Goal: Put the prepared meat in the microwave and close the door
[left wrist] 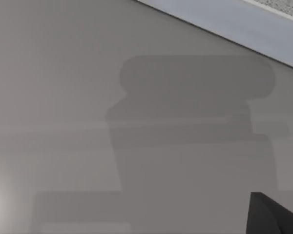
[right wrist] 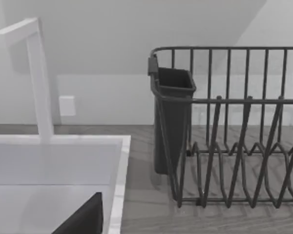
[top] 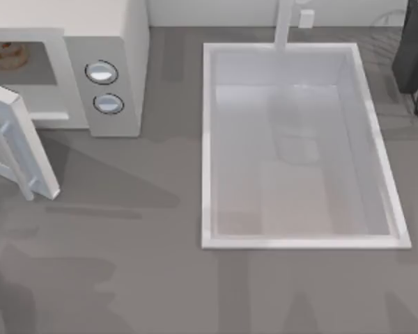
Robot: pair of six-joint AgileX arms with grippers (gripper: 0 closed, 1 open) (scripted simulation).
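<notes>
From my overhead camera the prepared meat (top: 7,55) sits inside the microwave (top: 118,42), on the grey floor of its cavity, close to the view's left edge. It is a small roundish lump, pale cream-pink with orange-red patches, roughly as big as one of the two silvery-blue knobs (top: 102,72) on the light grey control panel. The microwave itself is a white box at the table's far left corner.

The door (top: 17,142) is not shut: it stands swung out from the cavity toward the near side, a white-framed panel with a strip of speckled window at the left edge, casting a long shadow on the grey table (top: 146,278).

To the right of the microwave lies the white sink basin (top: 209,139) with its faucet (top: 284,24) at the far rim. A dark dish rack (right wrist: 224,146) with a cutlery cup (right wrist: 172,117) stands beside the sink at the far right.

My left wrist camera looks down at bare table and shadows, with a dark finger tip (left wrist: 273,217) in one corner; I cannot tell either gripper's state
</notes>
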